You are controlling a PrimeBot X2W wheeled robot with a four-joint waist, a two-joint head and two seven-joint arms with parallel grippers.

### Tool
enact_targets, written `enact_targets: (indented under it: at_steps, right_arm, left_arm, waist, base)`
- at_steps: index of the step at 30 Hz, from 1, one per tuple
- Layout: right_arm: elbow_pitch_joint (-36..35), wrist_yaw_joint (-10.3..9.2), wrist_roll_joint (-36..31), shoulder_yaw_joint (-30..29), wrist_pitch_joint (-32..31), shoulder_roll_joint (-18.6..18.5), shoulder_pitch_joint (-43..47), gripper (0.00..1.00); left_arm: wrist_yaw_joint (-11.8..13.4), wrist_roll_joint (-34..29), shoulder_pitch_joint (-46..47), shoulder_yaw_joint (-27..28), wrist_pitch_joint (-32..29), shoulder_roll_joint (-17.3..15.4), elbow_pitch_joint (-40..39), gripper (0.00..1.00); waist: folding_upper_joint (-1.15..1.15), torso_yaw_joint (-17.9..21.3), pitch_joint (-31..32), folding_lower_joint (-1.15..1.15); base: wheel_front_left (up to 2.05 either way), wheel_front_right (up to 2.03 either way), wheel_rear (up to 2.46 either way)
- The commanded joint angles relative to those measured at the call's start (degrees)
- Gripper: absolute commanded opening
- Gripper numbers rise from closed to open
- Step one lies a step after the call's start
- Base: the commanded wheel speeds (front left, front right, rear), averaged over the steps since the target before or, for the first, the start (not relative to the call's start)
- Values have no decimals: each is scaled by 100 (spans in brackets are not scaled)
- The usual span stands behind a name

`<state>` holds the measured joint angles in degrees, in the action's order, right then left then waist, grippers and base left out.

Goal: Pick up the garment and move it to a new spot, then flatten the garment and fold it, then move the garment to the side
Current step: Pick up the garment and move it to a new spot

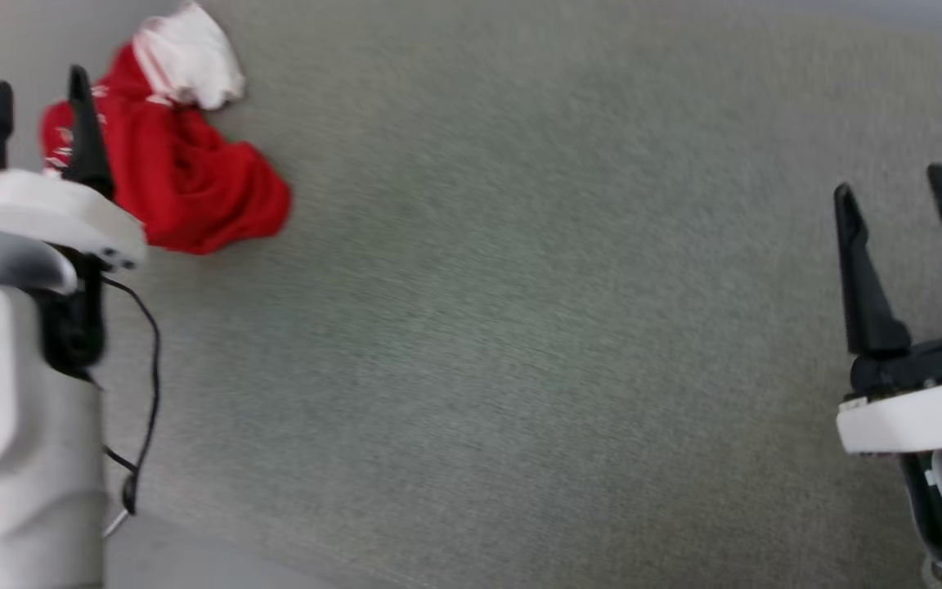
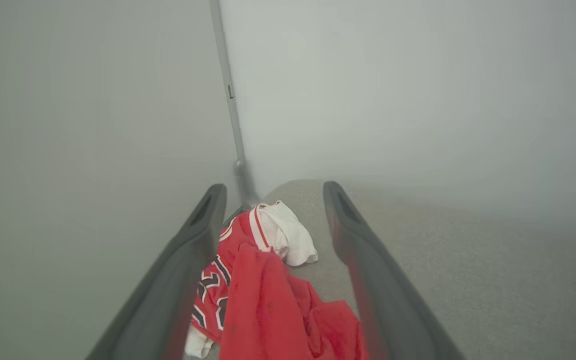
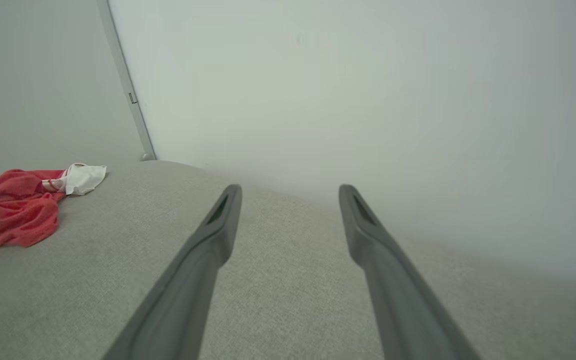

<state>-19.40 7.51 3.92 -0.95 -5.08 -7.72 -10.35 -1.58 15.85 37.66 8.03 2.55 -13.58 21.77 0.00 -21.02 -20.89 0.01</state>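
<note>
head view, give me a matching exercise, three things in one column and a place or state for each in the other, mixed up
Things
1. garment
2. left gripper
3. right gripper

Place or state
A. open, at the lower right over bare grey surface
B. crumpled in a heap at the upper left
C. open, fingers pointing at the heap

Pairs: 1-B, 2-C, 3-A

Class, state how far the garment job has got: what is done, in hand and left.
Done: nothing; the garment lies crumpled on the grey surface. In hand: the open left tool points at it, not gripping. The right tool is open, apart. Left: lifting, moving, flattening, folding, setting aside.
</note>
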Motion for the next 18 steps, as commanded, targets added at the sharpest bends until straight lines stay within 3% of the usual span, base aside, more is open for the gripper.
enact_targets:
  at_steps: [1, 12, 18]
  right_arm:
    - [-52, -4, 11, -11, 32, -41, -165, 100]
    - [120, -4, 170, 82, 425, -23, -699, 100]
    - [267, -4, 202, 113, 561, 16, -768, 100]
  left_arm:
    - [-39, 49, 184, 52, -197, -129, 96, 100]
    - [-273, 782, 593, 569, -3039, -1438, 1075, 100]
    - [100, 1063, 168, 792, -4092, -1451, 1314, 100]
  waist:
    - [0, 598, -774, -1]
    - [0, 1295, -1713, -1]
    - [0, 1424, -1717, -1]
  base:
    - [0, 0, 0]
    - [0, 0, 0]
    - [0, 0, 0]
